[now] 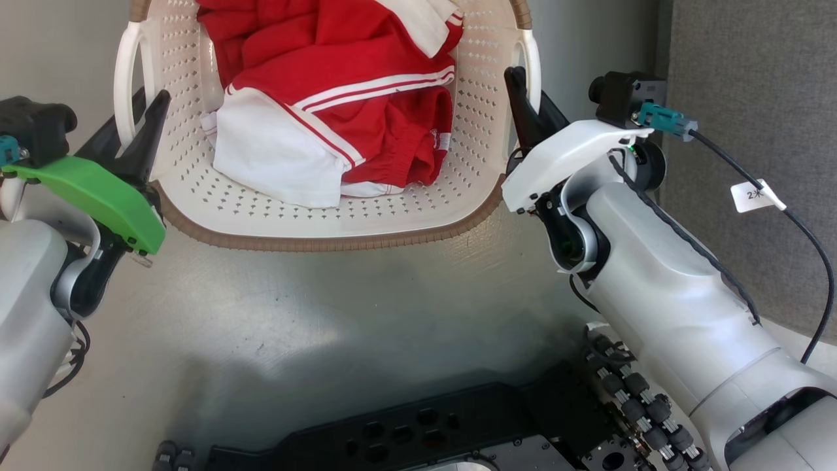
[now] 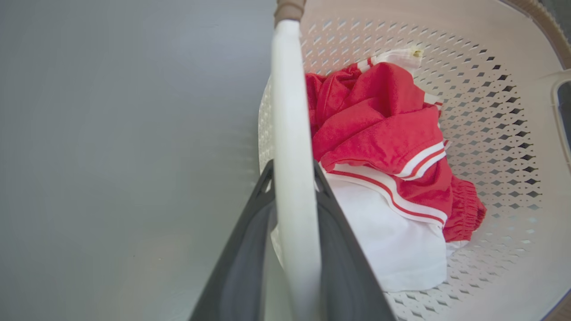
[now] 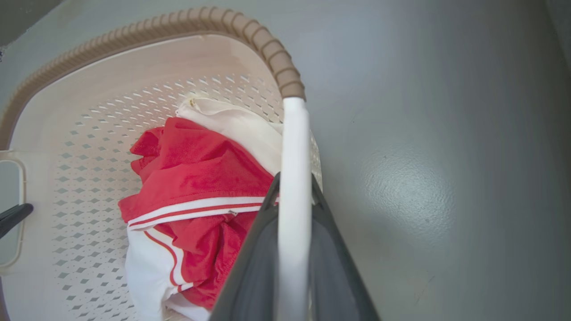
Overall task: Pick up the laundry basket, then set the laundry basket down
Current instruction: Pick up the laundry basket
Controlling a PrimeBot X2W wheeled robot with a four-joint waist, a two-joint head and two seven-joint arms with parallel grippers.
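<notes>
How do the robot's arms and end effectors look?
The left forearm and right forearm are pale grey, rounded. The left end effector and right end effector each have two long dark fingers. The left wrist cover is green, the right wrist cover white. A black cable with a white tag leaves a teal connector.

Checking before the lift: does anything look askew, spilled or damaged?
Nothing stands out. The basket looks whole where it shows. The left gripper and right gripper each clasp a white handle squarely. The red and white clothes lie inside, none over the rim.
</notes>
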